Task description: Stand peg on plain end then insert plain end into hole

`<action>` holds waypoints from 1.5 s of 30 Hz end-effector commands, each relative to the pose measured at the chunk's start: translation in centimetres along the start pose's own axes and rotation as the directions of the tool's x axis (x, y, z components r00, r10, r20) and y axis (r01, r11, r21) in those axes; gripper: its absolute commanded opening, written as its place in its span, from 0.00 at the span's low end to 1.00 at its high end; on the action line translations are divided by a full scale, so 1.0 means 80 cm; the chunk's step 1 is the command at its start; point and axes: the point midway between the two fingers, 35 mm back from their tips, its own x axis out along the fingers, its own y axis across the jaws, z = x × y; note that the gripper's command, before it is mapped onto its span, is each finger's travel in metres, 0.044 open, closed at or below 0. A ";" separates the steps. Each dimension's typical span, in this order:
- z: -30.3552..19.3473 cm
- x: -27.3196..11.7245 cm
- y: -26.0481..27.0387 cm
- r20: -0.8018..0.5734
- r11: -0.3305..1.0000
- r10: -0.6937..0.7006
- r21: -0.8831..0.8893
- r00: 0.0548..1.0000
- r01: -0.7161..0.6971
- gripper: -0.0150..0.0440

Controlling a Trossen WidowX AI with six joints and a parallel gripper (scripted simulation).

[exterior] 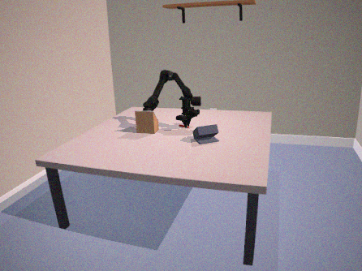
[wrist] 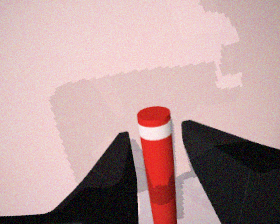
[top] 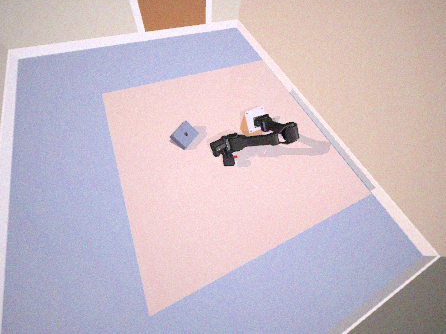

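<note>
The red peg (top: 235, 157) (exterior: 182, 126) (wrist: 159, 167) lies on the table, its white band near the end towards the top of the wrist view. Its plain end runs out of that view at the bottom. My gripper (top: 229, 161) (exterior: 186, 126) (wrist: 155, 127) points down at it, partly closed, with one finger on each side of the peg. In the wrist view a narrow gap shows between the peg and each finger, so I see no grip on it. The blue-grey sloped panel (top: 183, 127) (exterior: 205, 131) stands apart from the gripper, with one dark hole in its face in the top view.
A wooden block with a white top stands under the arm's base; its wooden side (exterior: 144, 122) shows in the exterior view. The table (top: 200, 236) (exterior: 162, 159) carries all of this. A wall shelf (exterior: 209, 4) hangs high behind.
</note>
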 end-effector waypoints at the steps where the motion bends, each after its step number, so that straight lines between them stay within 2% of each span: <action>1: 0.000 0.000 0.000 -0.002 1.000 0.002 0.003 1.000 -0.002 0.44; 11: 0.000 0.000 0.000 -0.002 1.000 0.002 0.003 1.000 -0.002 0.34; 16: 0.000 0.000 0.000 0.006 1.000 0.001 0.002 1.000 -0.001 0.34; 45: -0.014 -0.020 0.000 0.256 1.000 -0.001 0.002 0.967 0.000 0.34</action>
